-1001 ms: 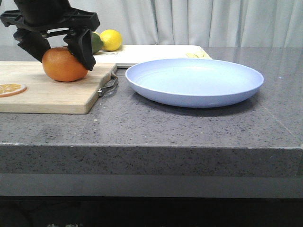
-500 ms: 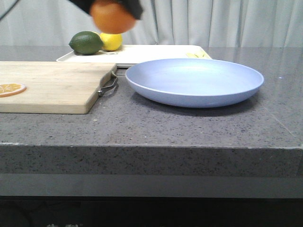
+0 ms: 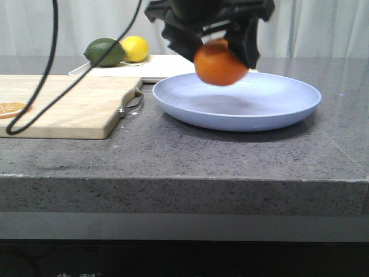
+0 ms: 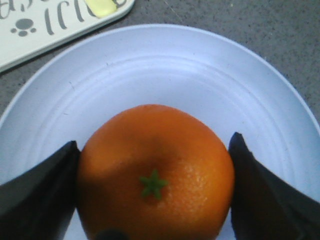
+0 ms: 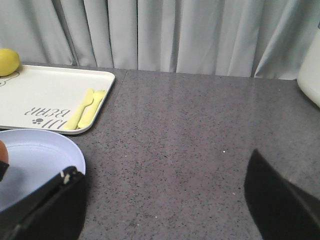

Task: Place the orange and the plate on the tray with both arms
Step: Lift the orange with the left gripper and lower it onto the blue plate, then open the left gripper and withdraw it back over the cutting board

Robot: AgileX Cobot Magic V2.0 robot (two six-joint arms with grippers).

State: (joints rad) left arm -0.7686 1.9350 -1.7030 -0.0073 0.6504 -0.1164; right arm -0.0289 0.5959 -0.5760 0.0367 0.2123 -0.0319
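Both fingers of left end effector (image 4: pixel 152 200) are pressed vs. orange (image 4: pixel 156 172), held above plate (image 4: pixel 200 80); right end effector (image 5: pixel 160 200) is spread, empty.

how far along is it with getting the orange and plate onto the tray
Partway. The left gripper holds the round bright orange above the pale lavender-blue plate. The plate sits on the grey counter, not on the cream rectangular tray. The right gripper is open, empty.
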